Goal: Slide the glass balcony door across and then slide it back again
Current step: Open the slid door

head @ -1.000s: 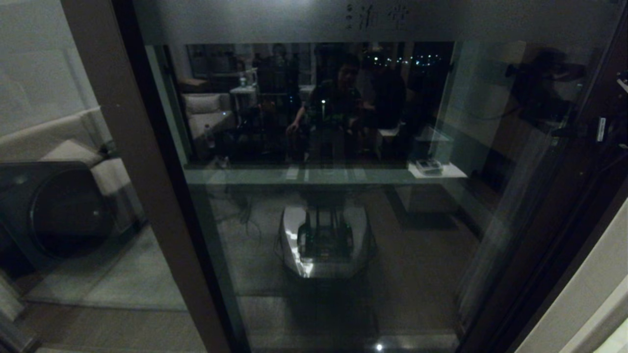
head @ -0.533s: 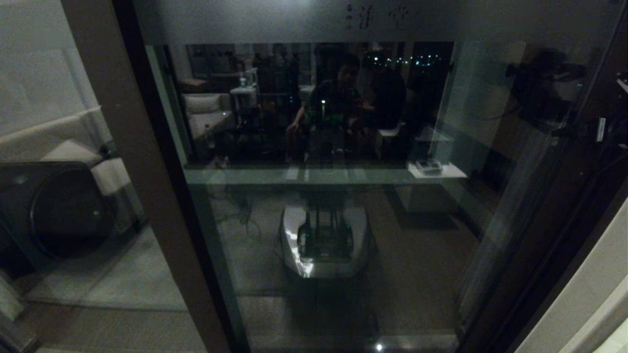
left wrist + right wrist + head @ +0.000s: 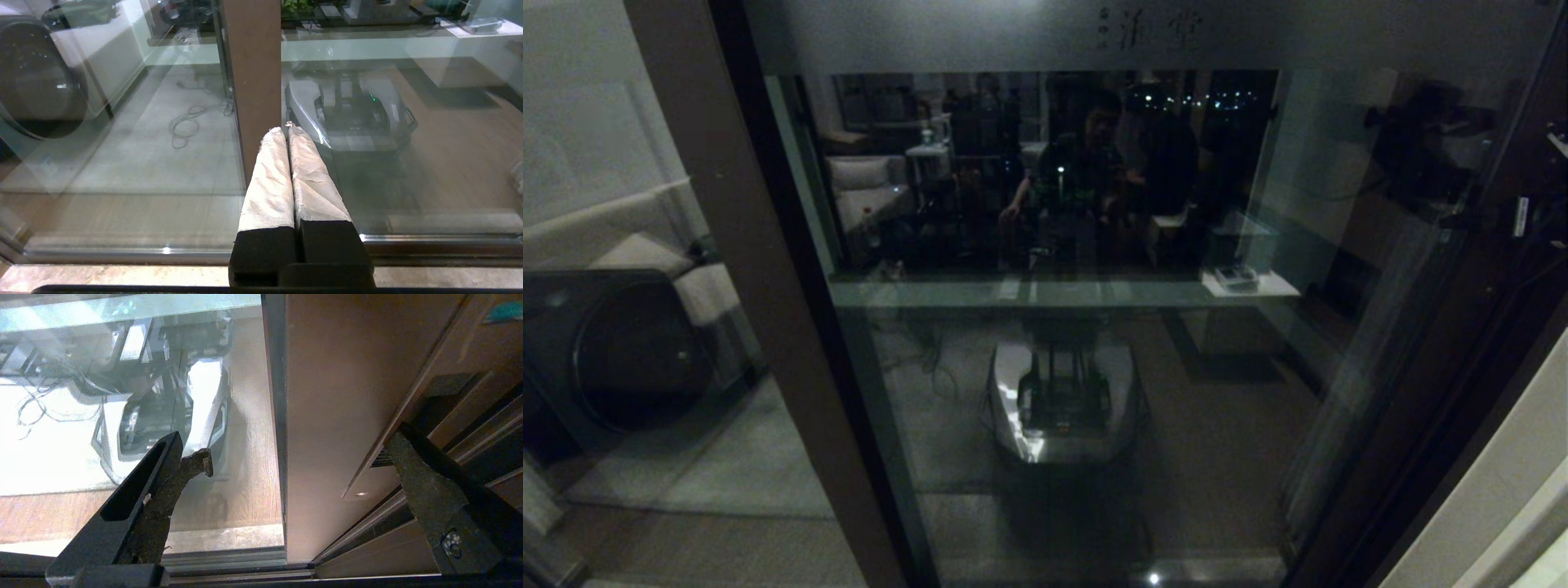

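Directly ahead of us, filling most of the head view, stands the glass balcony door [image 3: 1094, 343], a tall pane in a dark brown frame whose left stile [image 3: 760, 327] runs steeply down the picture. We judge it heavy and stiff, carried on the floor track [image 3: 245, 559], so it should move only sideways and want a steady push, not a jerk. The glass is smooth and breakable and offers our fingers nothing; we would take hold on the brown frame instead, at the right-hand stile [image 3: 327, 416], where the edge gives something to hook on.

Our right gripper [image 3: 300, 447] is spread wide, with 1 finger in front of the glass and the other out past the stile edge, so the stile lies between the 2; we cannot tell whether either finger touches it. Our left gripper [image 3: 288, 128] is pressed closed with nothing in it, its padded tips pointing at the left stile low down near the track.

Along the frosted band [image 3: 931, 37] at the top sit a few small dark characters [image 3: 1152, 26]; we cannot read them. No other writing or brand shows, save on a small white label at the right edge of the head view.
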Motion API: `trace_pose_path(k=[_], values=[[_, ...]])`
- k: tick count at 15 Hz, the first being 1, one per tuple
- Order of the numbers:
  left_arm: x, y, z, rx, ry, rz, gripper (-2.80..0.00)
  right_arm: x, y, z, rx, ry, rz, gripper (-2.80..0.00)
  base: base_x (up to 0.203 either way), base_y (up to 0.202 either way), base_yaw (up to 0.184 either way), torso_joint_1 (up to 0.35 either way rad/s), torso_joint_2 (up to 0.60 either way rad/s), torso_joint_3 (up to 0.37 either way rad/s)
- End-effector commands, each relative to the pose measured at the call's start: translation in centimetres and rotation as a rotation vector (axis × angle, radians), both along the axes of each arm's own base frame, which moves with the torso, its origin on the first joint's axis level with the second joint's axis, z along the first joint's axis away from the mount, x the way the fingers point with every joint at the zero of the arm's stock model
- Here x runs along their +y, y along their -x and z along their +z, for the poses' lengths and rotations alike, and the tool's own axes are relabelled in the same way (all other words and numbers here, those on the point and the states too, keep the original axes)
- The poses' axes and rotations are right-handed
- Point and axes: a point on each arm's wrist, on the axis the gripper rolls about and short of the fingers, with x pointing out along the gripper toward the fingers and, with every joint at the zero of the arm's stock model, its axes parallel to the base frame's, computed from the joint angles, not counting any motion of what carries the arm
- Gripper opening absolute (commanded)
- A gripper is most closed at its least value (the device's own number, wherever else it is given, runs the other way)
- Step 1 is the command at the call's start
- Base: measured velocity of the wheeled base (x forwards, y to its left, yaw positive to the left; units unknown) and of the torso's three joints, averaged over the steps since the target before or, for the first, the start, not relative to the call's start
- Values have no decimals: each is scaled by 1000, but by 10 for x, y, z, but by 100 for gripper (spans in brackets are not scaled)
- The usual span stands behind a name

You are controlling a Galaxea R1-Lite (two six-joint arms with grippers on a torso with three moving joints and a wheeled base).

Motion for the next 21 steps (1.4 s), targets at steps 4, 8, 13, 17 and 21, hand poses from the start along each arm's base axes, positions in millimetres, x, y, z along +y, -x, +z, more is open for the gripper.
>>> trace_pose_path(k=[4, 8, 13, 17, 21], values=[[0, 0, 0, 0, 0, 1, -280, 2, 1, 0, 3, -4, 8, 0, 0, 0, 0, 0, 0, 0], [0, 0, 0, 0, 0, 1, -280, 3, 1, 1, 2, -3, 10, 0, 0, 0, 0, 0, 0, 0], [0, 0, 0, 0, 0, 1, -280, 3, 3, 4, -5, -1, 8, 0, 0, 0, 0, 0, 0, 0], [0, 0, 0, 0, 0, 1, -280, 4, 4, 3, 1, -1, 9, 0, 0, 0, 0, 0, 0, 0], [0, 0, 0, 0, 0, 1, -280, 4, 4, 2, 3, -2, 10, 0, 0, 0, 0, 0, 0, 0]])
